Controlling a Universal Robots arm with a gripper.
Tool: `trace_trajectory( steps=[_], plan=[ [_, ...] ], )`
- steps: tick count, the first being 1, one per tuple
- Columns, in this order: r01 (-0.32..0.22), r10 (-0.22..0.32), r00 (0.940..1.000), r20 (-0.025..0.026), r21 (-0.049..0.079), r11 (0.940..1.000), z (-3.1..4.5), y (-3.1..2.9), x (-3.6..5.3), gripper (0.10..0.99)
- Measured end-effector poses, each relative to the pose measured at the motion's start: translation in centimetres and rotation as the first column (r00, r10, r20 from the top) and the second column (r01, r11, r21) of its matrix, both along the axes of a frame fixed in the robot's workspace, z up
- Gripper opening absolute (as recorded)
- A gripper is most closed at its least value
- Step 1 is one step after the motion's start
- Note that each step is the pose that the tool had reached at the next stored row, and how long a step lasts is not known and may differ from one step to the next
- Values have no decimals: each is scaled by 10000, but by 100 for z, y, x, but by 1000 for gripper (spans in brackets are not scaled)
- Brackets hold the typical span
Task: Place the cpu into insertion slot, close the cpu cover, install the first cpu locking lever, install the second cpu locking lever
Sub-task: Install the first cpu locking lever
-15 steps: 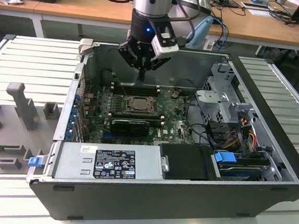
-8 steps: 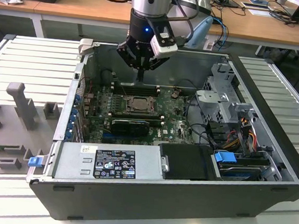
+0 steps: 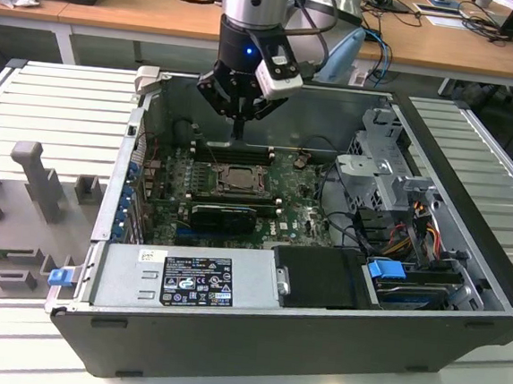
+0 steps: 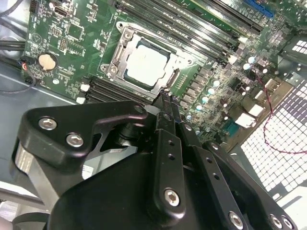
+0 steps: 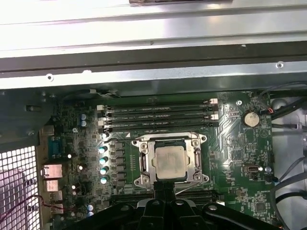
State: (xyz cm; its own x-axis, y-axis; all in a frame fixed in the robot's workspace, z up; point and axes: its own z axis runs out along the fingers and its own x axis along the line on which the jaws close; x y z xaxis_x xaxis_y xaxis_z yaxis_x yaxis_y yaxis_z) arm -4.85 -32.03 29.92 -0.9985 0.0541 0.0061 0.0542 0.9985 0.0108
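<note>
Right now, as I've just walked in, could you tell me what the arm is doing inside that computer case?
The robot arm's claw hangs shut over the motherboard in the open computer case, its tip in the air, clear of the insertion slot. The cpu already sits in the slot, with the cpu cover lying down around it.

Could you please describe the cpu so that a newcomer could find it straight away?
Inside the open computer case, look at the green motherboard. Near its middle, between two banks of long black memory slots, lies a grey metal cover; the cpu is the pale silver-beige square showing through its cut-out, the only plain light square among dark parts.
</note>
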Motion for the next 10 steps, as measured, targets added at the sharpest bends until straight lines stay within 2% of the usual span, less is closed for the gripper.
trace_trajectory(
  steps=[5, 10],
  plan=[
    [-796, 796, 9968, 6, 0, 9968, -44, 0, -6, 106],
    [-836, 836, 9965, 6, 1, 9965, -50, 1, -102, 106]
  ],
)
